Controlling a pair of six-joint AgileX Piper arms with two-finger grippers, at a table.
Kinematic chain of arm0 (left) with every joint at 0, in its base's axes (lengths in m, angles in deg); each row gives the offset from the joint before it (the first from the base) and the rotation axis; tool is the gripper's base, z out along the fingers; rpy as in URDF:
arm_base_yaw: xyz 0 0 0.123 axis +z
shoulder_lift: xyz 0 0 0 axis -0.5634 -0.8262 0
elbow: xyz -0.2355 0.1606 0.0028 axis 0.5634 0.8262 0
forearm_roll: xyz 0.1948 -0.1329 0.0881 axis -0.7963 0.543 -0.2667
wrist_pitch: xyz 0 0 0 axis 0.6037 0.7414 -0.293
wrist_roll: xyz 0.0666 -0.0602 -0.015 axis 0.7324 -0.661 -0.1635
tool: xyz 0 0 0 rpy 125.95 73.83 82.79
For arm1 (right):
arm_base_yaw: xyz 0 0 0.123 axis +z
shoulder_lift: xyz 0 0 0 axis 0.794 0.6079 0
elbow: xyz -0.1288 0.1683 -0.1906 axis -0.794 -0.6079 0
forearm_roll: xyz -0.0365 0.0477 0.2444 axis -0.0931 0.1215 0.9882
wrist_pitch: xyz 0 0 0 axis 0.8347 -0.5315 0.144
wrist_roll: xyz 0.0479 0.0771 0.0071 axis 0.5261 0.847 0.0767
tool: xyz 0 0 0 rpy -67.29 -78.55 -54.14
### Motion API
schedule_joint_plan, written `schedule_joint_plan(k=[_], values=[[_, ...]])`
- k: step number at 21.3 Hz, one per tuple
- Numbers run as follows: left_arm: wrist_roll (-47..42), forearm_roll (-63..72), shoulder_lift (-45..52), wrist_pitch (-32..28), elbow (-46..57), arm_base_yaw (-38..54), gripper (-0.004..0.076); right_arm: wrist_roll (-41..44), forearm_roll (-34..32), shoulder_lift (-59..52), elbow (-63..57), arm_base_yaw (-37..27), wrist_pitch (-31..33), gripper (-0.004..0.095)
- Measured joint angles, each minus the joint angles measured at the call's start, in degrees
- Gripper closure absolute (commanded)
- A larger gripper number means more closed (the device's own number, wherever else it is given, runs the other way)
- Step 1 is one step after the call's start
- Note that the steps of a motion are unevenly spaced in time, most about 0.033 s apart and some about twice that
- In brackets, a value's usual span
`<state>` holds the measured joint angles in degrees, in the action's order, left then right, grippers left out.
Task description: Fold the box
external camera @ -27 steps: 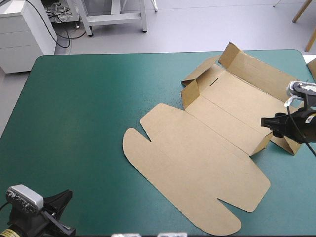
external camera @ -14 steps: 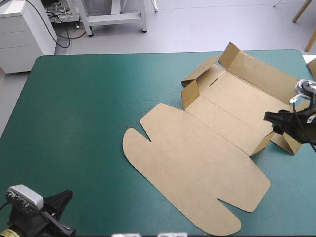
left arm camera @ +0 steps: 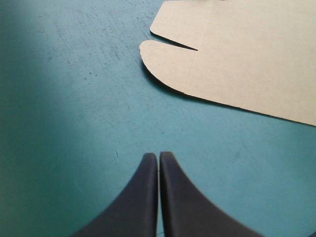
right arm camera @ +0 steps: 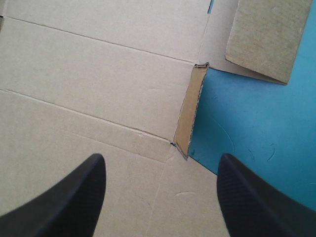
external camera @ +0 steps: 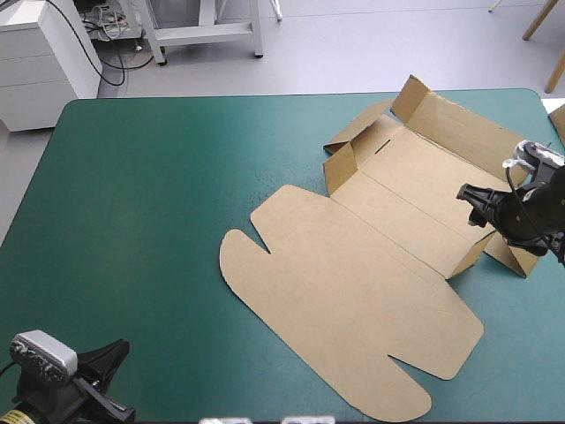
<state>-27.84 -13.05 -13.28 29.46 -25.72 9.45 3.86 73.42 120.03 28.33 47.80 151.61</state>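
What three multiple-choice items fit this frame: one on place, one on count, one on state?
1. Where is the left pincer relative to the box?
A) over its raised walls
B) over bare teal-green cover, short of the box
C) past it, at the table's far edge

2. How many pincers are over the brown board?
A) none
B) one
C) two

3. What state is the right pincer in?
A) open
B) shut on the box
C) shut, empty

Key:
1 B: the left wrist view shows only cover under it, with the box lying ahead.
2 B: only the right pincer hangs over the board.
3 A: its fingers stand wide apart with nothing between them.
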Motion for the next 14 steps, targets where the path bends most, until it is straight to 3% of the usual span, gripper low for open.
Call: schedule_joint_plan(k=[14], values=[[0.17, 0.0, 0.0, 0.0, 0.0, 0.0, 0.0731, 2.3, -3.67, 4.05, -6.85, 0.0, -0.9, 0.0335]])
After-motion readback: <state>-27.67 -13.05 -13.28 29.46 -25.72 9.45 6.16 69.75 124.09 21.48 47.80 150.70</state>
